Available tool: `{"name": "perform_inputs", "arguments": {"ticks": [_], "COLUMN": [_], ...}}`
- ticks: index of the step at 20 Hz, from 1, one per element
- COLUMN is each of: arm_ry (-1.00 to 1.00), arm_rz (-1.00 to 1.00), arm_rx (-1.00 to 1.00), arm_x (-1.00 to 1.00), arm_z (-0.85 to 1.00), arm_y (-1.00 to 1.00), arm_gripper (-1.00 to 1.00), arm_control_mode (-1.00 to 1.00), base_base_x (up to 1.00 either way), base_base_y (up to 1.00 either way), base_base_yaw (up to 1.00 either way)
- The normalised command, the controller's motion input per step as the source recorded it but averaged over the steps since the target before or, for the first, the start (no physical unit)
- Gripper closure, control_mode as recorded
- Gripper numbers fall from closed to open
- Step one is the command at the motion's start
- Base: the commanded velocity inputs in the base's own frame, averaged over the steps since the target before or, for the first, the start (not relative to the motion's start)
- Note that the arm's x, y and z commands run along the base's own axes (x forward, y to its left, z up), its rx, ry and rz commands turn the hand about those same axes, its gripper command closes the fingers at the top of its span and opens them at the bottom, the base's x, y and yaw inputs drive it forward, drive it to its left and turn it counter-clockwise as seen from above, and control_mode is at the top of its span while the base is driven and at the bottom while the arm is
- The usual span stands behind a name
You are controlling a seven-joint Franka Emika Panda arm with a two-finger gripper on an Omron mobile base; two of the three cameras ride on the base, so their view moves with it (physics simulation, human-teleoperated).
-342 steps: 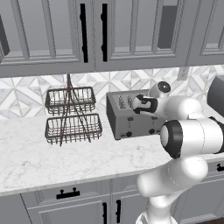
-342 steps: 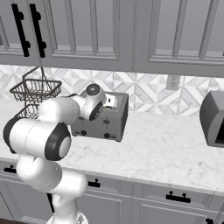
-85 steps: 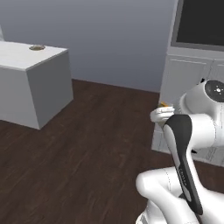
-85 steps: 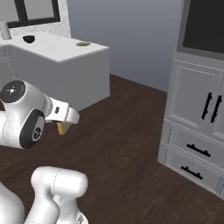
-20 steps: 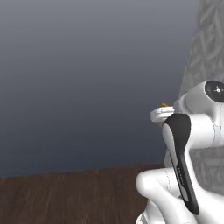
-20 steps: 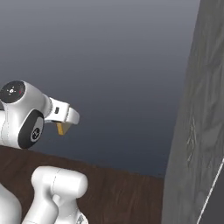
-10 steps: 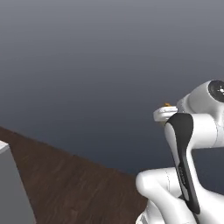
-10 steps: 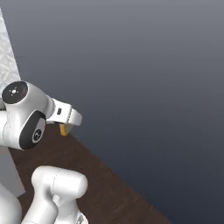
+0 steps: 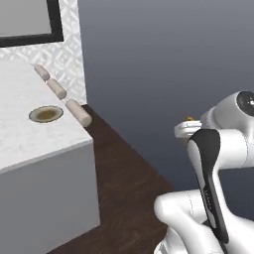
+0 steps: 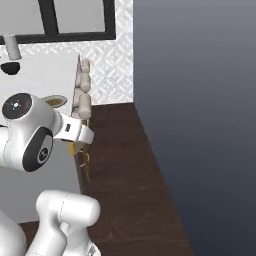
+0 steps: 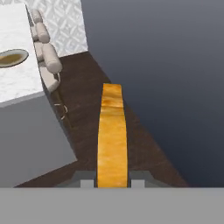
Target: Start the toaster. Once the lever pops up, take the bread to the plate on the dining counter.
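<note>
One light, stiff bread point(image 11: 112, 135) slice stands edge-on, clamped low in the pincer point(image 11: 112, 178); probably crumbly, so gentle pressure.

The table point(image 9: 30, 136) has a white marble top and plain grey sides, and it stands on a dark wood floor point(image 9: 126, 183). The plate point(image 9: 46, 114) lies flat on the top, near the table's corner. A row of round beige stools point(image 9: 78, 112) lines the table's edge just beside the plate. In the right base view a dark bowl point(image 10: 10, 67) and an upright pale cylinder point(image 10: 10, 46) sit on the top, well beyond the plate.
</note>
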Motion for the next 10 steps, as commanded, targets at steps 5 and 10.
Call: {"name": "perform_inputs", "arguments": {"ticks": [5, 10], "arm_ry": [0.0, 0.0], "arm_rz": [0.0, 0.0], "arm_rx": [0.0, 0.0], "arm_x": [0.0, 0.0], "arm_z": [0.0, 0.0], "arm_y": [0.0, 0.0], "arm_gripper": [1.0, 1.0], "arm_control_mode": [1.0, 1.0], "base_base_x": [0.76, 0.22], "base_base_y": [-0.05, -0.68], "base_base_yaw": [0.85, 0.64]}}
